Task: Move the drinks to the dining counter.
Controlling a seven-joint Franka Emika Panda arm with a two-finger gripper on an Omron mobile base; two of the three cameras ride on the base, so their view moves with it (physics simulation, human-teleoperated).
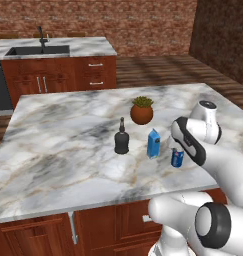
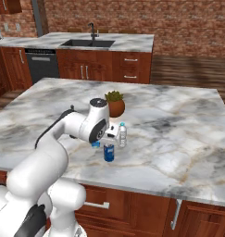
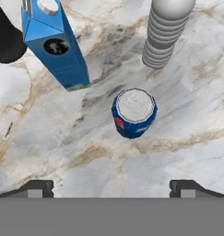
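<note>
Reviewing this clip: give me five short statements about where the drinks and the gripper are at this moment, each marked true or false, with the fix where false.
1. The gripper is open and holds nothing. True.
2. The can lies on its side. False: it stands upright, its round top facing the hand camera.
3. The black bottle, carton, can and water bottle all stand on the island. True.
4. A drink already stands on the counter with the sink. False: none shows there.
5. The potted plant stands between the carton and the can. False: it stands behind them, farther from the robot.
</note>
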